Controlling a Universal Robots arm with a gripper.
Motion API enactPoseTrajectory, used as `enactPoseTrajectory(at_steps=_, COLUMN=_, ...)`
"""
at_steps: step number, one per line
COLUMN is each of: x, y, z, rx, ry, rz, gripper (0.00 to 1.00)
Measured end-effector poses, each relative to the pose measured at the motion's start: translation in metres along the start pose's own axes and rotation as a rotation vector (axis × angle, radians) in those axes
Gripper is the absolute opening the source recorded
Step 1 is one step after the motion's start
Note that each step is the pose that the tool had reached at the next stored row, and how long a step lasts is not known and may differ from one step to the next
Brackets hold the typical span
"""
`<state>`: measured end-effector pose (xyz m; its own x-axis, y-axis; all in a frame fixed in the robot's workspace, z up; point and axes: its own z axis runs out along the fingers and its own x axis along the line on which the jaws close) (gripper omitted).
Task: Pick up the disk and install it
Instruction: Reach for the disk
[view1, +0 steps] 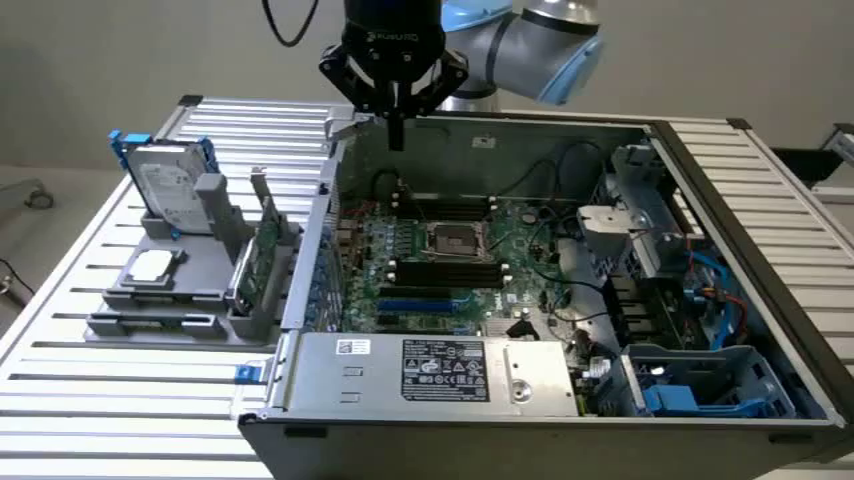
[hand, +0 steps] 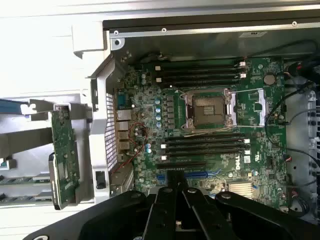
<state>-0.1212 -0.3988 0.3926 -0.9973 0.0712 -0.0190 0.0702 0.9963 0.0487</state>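
Exterior view showed the gripper (view1: 395, 138) hanging over the back wall of the open computer case (view1: 738, 250), with its two fingers pressed together and nothing between them. The disk (view1: 171, 180) stood up on its edge in a grey holder (view1: 160, 320) on the table (view1: 80, 400), off at the exterior view's left and well apart from the gripper. So the disk had not been picked up. A few things could have gone wrong from there. With its fingers together, the gripper could not slip around the disk; it would likely have bumped the top and tipped the disk over. A thin green card (view1: 256, 262) and a small silver chip (view1: 151, 264) sat near the disk in the same holder, so a sloppy reach could have hit them or grabbed the wrong thing. The gripper was also close to the metal wall of the case and could have knocked it. Wrist view looked down on the big green board (hand: 210, 150) with its open socket (hand: 207, 110), and a dropped disk could have hurt the tiny parts there. Loose black wires (view1: 581, 292) inside the case could have snagged the disk too.
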Motion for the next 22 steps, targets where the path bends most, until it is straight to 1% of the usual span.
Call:
enactPoseTrajectory(at_steps=6, x=0.0, y=0.0, z=0.0, rx=0.0, ry=0.0, rz=0.0, gripper=0.11)
enactPoseTrajectory(at_steps=8, x=0.003, y=0.0001, z=-0.0001, rx=0.0001, ry=0.0005, rz=0.0, gripper=0.11)
enactPoseTrajectory(at_steps=11, x=0.016, y=0.0015, z=-0.0003, rx=-0.0006, ry=0.0033, rz=0.0, gripper=0.11)
enactPoseTrajectory(at_steps=15, x=0.034, y=0.0025, z=-0.0005, rx=-0.0032, ry=0.0095, rz=0.0, gripper=0.11)
enactPoseTrajectory(at_steps=17, x=0.043, y=0.0029, z=-0.0005, rx=-0.0055, ry=0.0121, rz=0.001, gripper=0.11)
enactPoseTrajectory(at_steps=20, x=0.057, y=0.0035, z=-0.0005, rx=-0.0112, ry=0.0155, rz=0.001, gripper=0.11)
enactPoseTrajectory(at_steps=22, x=0.066, y=0.0048, z=0.0, rx=-0.0133, ry=0.0156, rz=0.001, gripper=0.11)
